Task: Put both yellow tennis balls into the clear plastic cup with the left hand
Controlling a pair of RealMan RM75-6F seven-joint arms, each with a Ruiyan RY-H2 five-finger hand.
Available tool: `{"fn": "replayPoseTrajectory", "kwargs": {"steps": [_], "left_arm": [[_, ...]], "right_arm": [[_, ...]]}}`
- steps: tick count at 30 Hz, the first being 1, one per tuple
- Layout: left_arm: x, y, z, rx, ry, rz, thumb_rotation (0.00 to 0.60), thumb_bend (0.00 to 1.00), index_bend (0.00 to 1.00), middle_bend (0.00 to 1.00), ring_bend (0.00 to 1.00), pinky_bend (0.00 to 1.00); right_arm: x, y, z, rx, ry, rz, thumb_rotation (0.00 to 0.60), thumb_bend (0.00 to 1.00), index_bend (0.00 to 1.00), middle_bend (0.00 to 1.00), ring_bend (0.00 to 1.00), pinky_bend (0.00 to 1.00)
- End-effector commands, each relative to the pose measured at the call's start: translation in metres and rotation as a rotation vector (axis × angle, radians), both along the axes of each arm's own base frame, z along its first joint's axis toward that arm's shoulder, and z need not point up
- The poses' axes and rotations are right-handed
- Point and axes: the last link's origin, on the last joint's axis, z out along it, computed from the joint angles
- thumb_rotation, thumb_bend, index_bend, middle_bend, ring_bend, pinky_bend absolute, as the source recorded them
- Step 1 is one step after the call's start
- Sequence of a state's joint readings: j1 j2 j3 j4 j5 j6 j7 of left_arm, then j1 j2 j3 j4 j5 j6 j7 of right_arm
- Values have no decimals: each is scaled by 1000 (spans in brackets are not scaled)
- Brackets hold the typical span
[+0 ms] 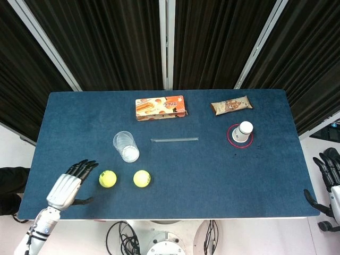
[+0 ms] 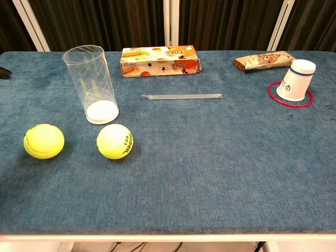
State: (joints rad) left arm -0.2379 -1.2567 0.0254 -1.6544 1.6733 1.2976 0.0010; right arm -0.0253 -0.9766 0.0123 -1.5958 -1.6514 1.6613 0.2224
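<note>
silver and black, the left hand [image 1: 66,187] is hovering over the table's [image 1: 212,175] near left corner, fingers spread and holding nothing, just beside the left tennis ball [image 1: 107,178]. the second ball [image 1: 142,178] is sitting near it, both in front of the upright clear plastic cup [image 1: 126,146]. far right, the right hand [image 1: 330,183] is hanging off the table edge, fingers apart, gripping nothing.

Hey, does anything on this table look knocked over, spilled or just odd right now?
Only one thing: the white paper cup stands upside down, inside a red ring at the table's far right. Nothing is spilled. The clear plastic cup stands upright and empty, with both tennis balls resting on the cloth in front of it.
</note>
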Motion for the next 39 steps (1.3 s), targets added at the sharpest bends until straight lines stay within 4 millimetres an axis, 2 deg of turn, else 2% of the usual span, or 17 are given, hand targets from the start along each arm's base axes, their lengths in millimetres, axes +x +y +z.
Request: {"fn": "replayPoseTrajectory", "kwargs": {"steps": [1,9,17,25,31,36,39], "left_arm": [[-1,10,-16,-35,-16,6,600,91,100,63,35,152],[-12,20,-39,-85,-9,45,600,91,99,61,28,153],[-18,32,-57,-117,-10,49,600,92,112,81,55,246],[-15,40,-71,-119,-46,35,600,118,241,242,163,380],[-15,46,-75,-63,-51,28,600,134,419,397,347,594],[-12,48,-77,-34,-41,4,600,159,517,493,460,688],[-8,50,-68,4,-39,-22,600,165,536,510,482,699]], "right_arm": [[-4,0,2,-2,0,-12,600,273,0,0,0,0],[-6,-1,6,-14,-2,-21,600,273,0,0,0,0],[-9,-2,3,1,3,-30,600,273,0,0,0,0],[-13,-2,3,2,1,-45,600,273,0,0,0,0],[-15,-1,5,-3,-1,-54,600,273,0,0,0,0],[-16,-2,5,1,-4,-53,600,274,0,0,0,0],[-15,-2,5,-3,-5,-52,600,274,0,0,0,0]]}}
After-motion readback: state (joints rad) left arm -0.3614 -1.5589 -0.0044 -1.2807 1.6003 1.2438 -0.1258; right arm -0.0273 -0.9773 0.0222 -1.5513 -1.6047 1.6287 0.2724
